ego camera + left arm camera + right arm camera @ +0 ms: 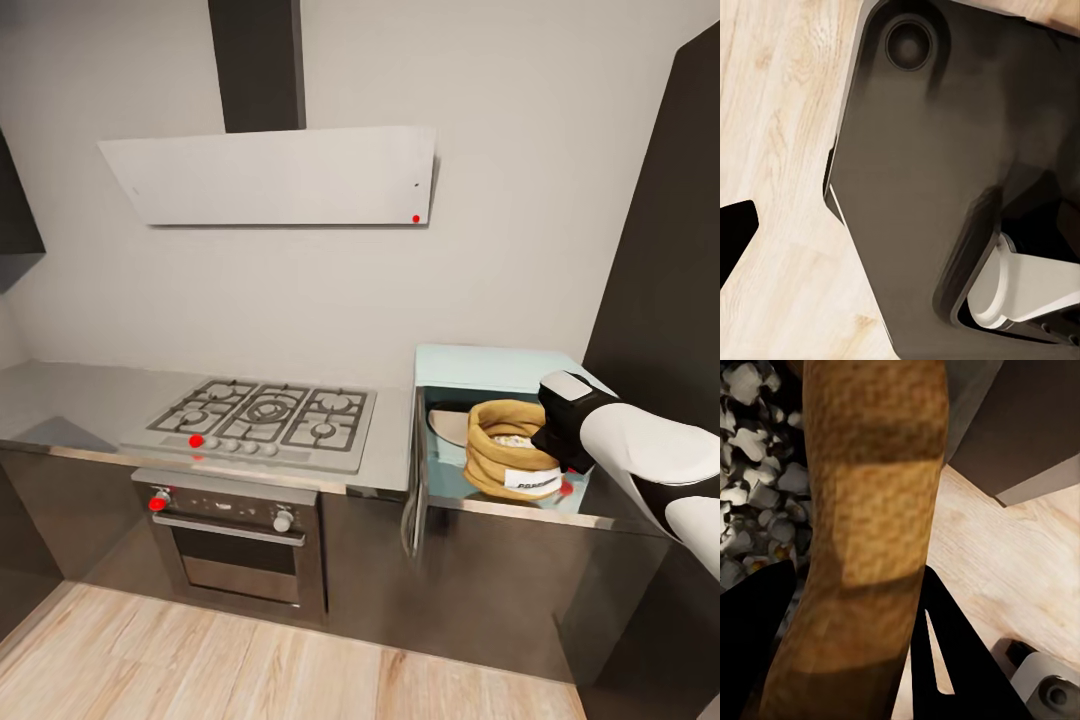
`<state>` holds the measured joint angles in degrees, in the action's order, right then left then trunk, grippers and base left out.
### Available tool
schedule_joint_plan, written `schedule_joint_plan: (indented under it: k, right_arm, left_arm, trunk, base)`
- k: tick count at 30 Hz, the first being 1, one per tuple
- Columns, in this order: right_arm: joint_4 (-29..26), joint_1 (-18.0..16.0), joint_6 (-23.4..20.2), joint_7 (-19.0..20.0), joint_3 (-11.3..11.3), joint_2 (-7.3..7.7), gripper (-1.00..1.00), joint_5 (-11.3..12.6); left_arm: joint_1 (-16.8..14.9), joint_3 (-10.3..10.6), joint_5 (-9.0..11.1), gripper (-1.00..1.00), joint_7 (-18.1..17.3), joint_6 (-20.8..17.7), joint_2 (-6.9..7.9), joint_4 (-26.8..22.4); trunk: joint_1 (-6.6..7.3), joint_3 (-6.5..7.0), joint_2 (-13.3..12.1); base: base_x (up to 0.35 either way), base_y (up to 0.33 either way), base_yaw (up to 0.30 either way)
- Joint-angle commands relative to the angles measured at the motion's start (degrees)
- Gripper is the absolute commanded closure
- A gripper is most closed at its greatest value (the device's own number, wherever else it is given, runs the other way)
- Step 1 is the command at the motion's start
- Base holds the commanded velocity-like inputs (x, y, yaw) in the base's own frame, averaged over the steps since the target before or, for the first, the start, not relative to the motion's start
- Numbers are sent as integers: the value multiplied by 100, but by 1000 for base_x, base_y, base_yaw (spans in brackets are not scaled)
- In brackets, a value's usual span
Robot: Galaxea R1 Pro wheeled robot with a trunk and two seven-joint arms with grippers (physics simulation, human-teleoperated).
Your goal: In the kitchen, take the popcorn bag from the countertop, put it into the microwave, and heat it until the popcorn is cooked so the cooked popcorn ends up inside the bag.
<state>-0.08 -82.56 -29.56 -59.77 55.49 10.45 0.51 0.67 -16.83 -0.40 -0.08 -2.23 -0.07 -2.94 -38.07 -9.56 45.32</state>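
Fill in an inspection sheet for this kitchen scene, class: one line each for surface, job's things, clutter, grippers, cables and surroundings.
Surface: grey countertop, bare beside the gas hob.
Job's things: popcorn bag sits upright in the mouth of the mint microwave, whose door hangs open; popcorn heaped inside the bag.
Clutter: nothing seen.
Grippers: right gripper is at the bag's rim; the right wrist view shows its fingers either side of the rolled rim. Left gripper: one dark fingertip over the wood floor, state unclear.
Cables: nothing seen.
Surroundings: white extractor hood, built-in oven, white wall, dark cabinets, light wood floor.
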Motion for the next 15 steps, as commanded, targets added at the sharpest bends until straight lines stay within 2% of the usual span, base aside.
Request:
schedule_joint_plan:
  k: [1,15]
  right_arm:
    - [0,-5,-41,-17,-5,1,100,7]
    - [8,3,-41,-17,-3,9,100,8]
  left_arm:
    - [3,-22,-4,-100,-1,-23,-2,-17]
    - [3,-22,-4,-100,-1,-23,-2,-20]
  trunk:
    - [-1,-7,6]
    - [-1,-7,6]
  base:
    - [14,0,0]
    - [1,0,0]
